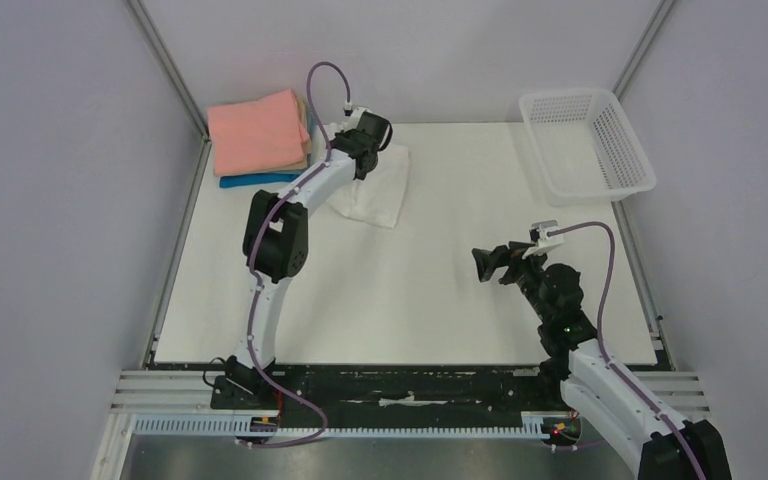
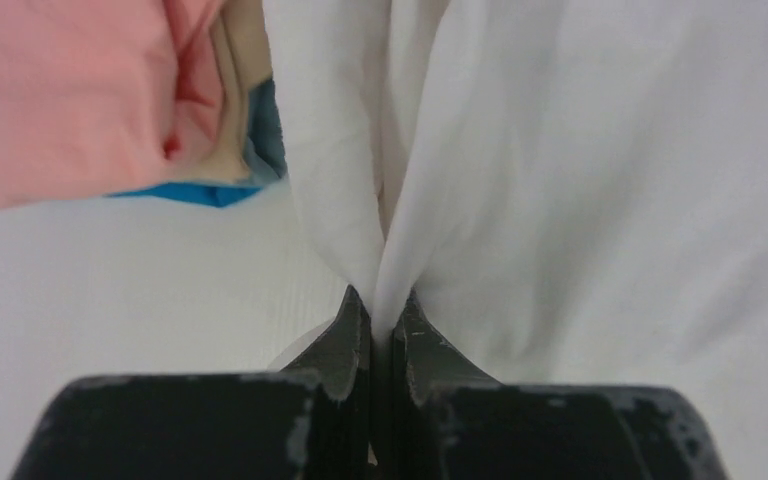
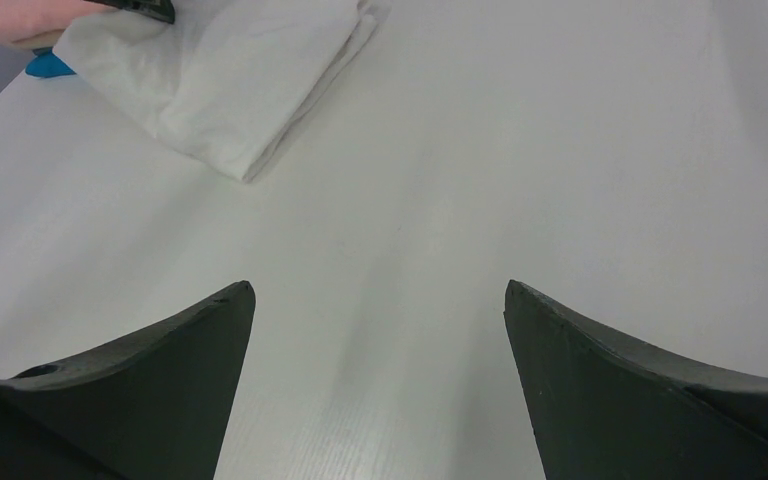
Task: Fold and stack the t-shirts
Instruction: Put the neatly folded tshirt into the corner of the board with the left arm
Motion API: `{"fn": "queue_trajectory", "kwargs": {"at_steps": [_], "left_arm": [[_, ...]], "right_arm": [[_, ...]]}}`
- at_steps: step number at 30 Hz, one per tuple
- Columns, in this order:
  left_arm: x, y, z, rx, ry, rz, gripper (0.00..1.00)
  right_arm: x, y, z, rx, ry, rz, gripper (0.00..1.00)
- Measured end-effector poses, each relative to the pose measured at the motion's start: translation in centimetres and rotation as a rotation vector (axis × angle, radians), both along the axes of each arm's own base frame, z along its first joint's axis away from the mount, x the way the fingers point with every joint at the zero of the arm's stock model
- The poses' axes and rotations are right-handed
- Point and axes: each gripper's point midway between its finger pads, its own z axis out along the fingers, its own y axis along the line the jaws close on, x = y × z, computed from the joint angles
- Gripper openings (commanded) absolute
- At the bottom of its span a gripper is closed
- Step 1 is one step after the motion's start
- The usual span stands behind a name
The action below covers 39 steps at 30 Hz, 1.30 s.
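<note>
Left gripper: Your left gripper (image 1: 361, 165) (image 2: 381, 303) reaches to the far left part of the table (image 1: 410, 290). Its fingers are pinched together on a fold of the white shirt (image 1: 380, 190) (image 2: 610, 200). In the wrist view the cloth rises in a creased ridge straight out from between the tips.

Right gripper: Your right gripper (image 1: 483, 263) (image 3: 380, 288) hangs over bare table at centre-right. Its fingers are spread wide with nothing between them. It points left, towards the white shirt (image 3: 230, 80).

White shirt: It lies on the table as a rough folded rectangle, tilted, with layered edges showing along one side. Its far end is under your left gripper. It sits just beside the stack, but you cannot tell from these views whether the two touch.

Stack: Four folded shirts rest in the far left corner. The pink shirt (image 1: 257, 130) (image 2: 60, 100) (image 3: 10, 15) is on top. The tan shirt (image 1: 306, 148) (image 2: 240, 100) shows as a thin edge beneath it. The blue shirt (image 1: 255, 180) (image 2: 200, 193) (image 3: 48, 66) is at the bottom, its near edge sticking out.

Basket: The white basket (image 1: 630, 140) stands in the far right corner, well apart from both grippers and all the shirts.
</note>
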Motion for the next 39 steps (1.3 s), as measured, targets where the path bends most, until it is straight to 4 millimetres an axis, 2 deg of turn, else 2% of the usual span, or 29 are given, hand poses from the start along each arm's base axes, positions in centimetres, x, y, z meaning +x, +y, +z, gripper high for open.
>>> {"fn": "queue_trajectory", "kwargs": {"at_steps": [4,10,13,16,21,24,32,39], "left_arm": [[2.3,1.6,2.3,0.049,-0.070,-0.005,0.02],[6.0,3.3,7.8,0.055,-0.210,0.028,0.02],[7.1,4.4,10.8,0.073,-0.269,0.039,0.02],[7.7,5.7,12.8,0.106,-0.309,0.051,0.02],[7.9,7.6,13.8,0.161,-0.303,0.055,0.02],[8.1,8.5,15.1,0.179,-0.319,0.064,0.02],[8.2,9.0,18.6,0.174,-0.385,0.078,0.02],[8.2,10.7,20.1,0.165,-0.418,0.109,0.02]], "right_arm": [[0.3,-0.3,-0.7,-0.015,0.011,-0.020,0.98],[0.9,-0.6,-1.9,-0.030,0.040,-0.043,0.98],[1.0,-0.6,-2.4,-0.036,0.056,-0.045,0.98],[1.1,-0.7,-2.6,-0.039,0.061,-0.053,0.98],[1.3,-1.0,-2.6,-0.041,0.058,-0.074,0.98],[1.3,-1.1,-2.9,-0.045,0.067,-0.079,0.98],[1.4,-1.2,-3.2,-0.049,0.077,-0.086,0.98],[1.4,-1.3,-3.2,-0.050,0.078,-0.092,0.98]]}}
